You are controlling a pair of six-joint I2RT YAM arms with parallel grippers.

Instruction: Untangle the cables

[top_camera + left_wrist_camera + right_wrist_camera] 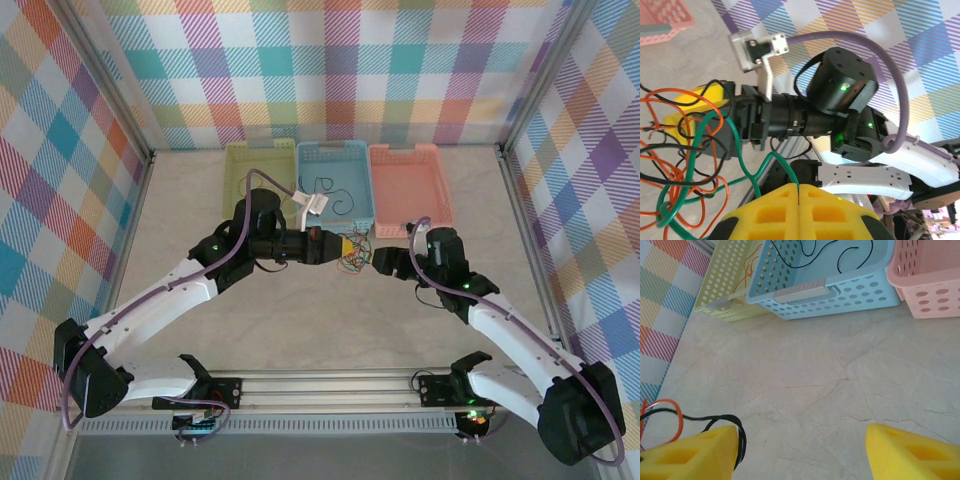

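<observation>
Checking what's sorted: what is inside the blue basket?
Thin black cable curls on the floor of the blue basket; no other colour shows. From above, the left arm's white bracket covers its near-left corner; the right wrist view's near wall hides it too.

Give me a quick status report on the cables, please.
Left end effector shut on cables. Right end effector open, black cable by its finger. Nothing blocking.

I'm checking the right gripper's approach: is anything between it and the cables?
Nothing visible does. The open right gripper sits right at the cables, a black wire looping by one finger; the shut left gripper pinches them from the opposite side.
</observation>
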